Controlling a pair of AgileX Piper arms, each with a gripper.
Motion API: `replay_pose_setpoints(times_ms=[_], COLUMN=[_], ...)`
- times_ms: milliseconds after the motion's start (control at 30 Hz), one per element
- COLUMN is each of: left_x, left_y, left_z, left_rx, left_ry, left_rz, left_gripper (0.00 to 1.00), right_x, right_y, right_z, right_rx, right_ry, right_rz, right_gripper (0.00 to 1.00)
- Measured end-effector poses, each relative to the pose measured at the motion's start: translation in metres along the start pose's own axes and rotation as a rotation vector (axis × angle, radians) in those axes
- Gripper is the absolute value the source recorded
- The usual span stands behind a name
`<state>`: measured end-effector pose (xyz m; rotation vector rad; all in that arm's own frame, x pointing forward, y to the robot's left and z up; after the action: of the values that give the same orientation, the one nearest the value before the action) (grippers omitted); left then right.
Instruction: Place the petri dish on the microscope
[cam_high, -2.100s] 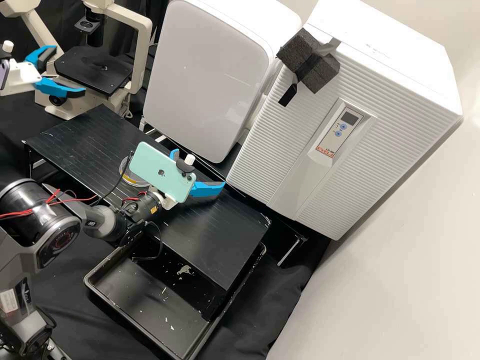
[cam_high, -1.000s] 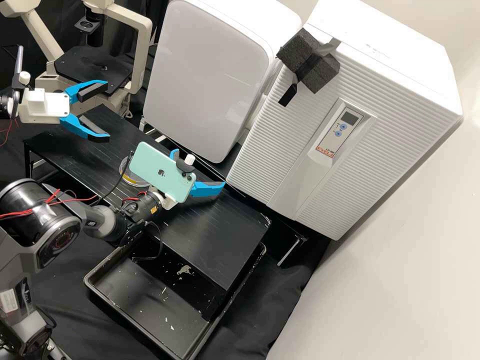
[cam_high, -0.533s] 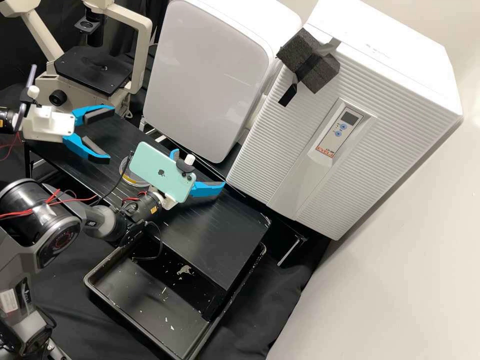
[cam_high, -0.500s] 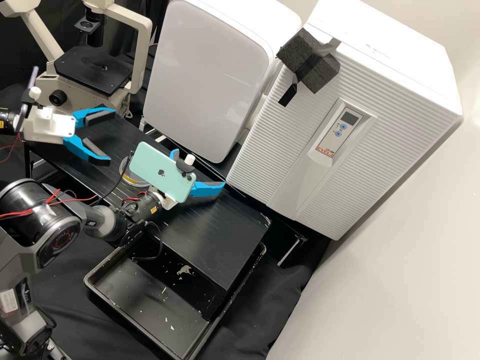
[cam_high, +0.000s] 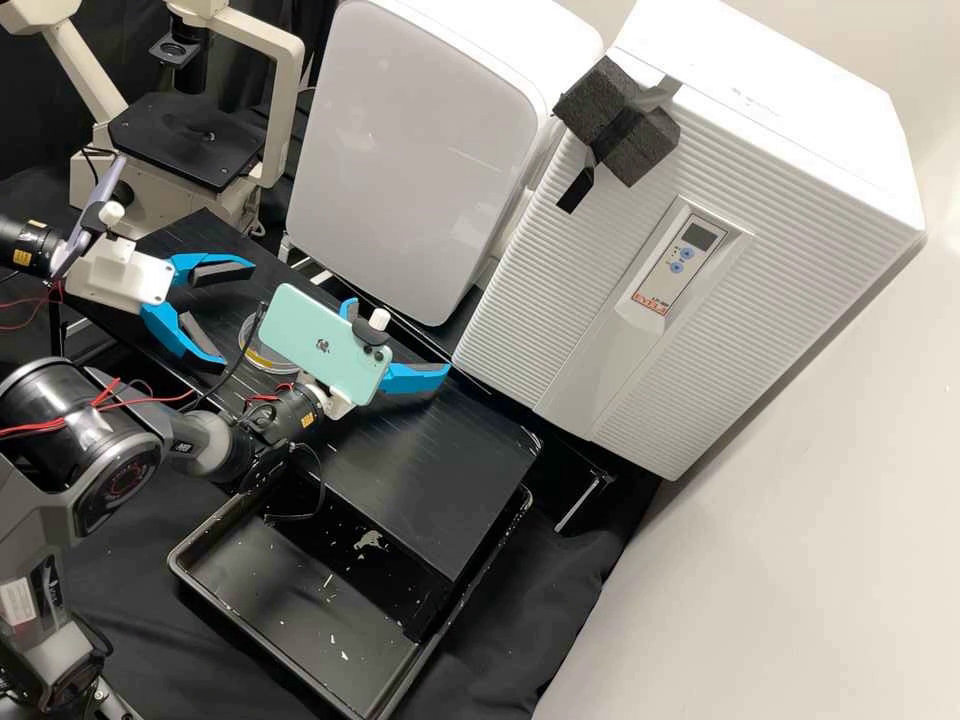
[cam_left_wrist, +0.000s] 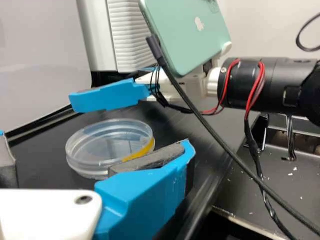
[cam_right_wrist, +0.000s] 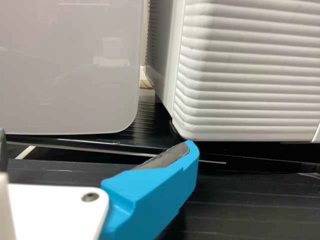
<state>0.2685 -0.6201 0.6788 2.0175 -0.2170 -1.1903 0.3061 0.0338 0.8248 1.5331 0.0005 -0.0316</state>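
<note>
Ribbed white cabinet (cam_high: 800, 200) seen beyond the right gripper (cam_high: 400, 338). Black platform (cam_high: 430, 480) spread beneath both grippers. Microscope (cam_high: 185, 140) seen behind the left gripper (cam_high: 237, 314); no longer overlapped by its blue fingers, as it was two seconds ago. Left gripper since shifted away from the microscope and up to the petri dish (cam_left_wrist: 110, 145); its fingers are held apart, nothing gripped. Right gripper unmoved, fingers likewise spread, nothing held. Dish unmoved on the platform, between the grippers, just beside one left finger; contact cannot be told.
</note>
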Motion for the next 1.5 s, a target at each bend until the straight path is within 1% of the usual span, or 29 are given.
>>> replay_pose_setpoints(times_ms=[100, 133, 200, 300, 567, 900, 1067, 1233, 1267, 1300, 1367, 1433, 1500], left_x=[0.007, 0.009, 0.014, 0.019, 0.029, 0.043, 0.045, 0.049, 0.049, 0.050, 0.050, 0.051, 0.052], left_y=[0.004, 0.003, 0.002, 0.001, -0.004, -0.005, -0.009, -0.008, -0.009, -0.010, -0.010, -0.011, -0.012], left_z=[-0.003, -0.004, -0.006, -0.010, -0.013, -0.003, -0.001, -0.002, -0.002, -0.002, -0.002, -0.002, -0.002], left_rx=[-0.028, -0.034, -0.064, -0.083, -0.085, -0.080, -0.095, -0.117, -0.122, -0.121, -0.103, -0.103, -0.094], left_ry=[-0.012, -0.013, -0.015, 0.005, 0.013, -0.022, -0.022, -0.008, -0.005, -0.004, 0.001, 0.008, 0.009], left_rz=[-0.010, -0.018, -0.032, -0.056, -0.075, -0.076, -0.082, -0.066, -0.069, -0.068, -0.064, -0.061, -0.062], left_gripper=[1.00, 1.00, 1.00, 1.00, 1.00, 1.00, 1.00, 1.00, 1.00, 1.00, 1.00, 1.00, 1.00], right_x=[0.000, 0.000, 0.000, 0.000, 0.000, 0.000, 0.000, 0.000, 0.000, 0.000, 0.000, 0.000, 0.000], right_y=[0.000, 0.000, 0.000, 0.000, 0.000, 0.000, 0.000, 0.000, 0.000, 0.000, 0.000, 0.000, 0.000], right_z=[0.000, 0.000, 0.000, 0.000, 0.000, 0.000, 0.000, 0.000, 0.000, 0.000, 0.000, 0.000, 0.000], right_rx=[0.000, 0.000, 0.000, 0.000, 0.000, 0.000, 0.000, 0.000, 0.000, 0.000, 0.000, 0.000, 0.000], right_ry=[0.000, 0.000, 0.000, 0.000, 0.000, 0.000, 0.000, 0.000, 0.000, 0.000, 0.000, 0.000, 0.000], right_rz=[0.000, 0.000, 0.000, 0.000, 0.000, 0.000, 0.000, 0.000, 0.000, 0.000, 0.000, 0.000, 0.000], right_gripper=[1.00, 1.00, 1.00, 1.00, 1.00, 1.00, 1.00, 1.00, 1.00, 1.00, 1.00, 1.00, 1.00])
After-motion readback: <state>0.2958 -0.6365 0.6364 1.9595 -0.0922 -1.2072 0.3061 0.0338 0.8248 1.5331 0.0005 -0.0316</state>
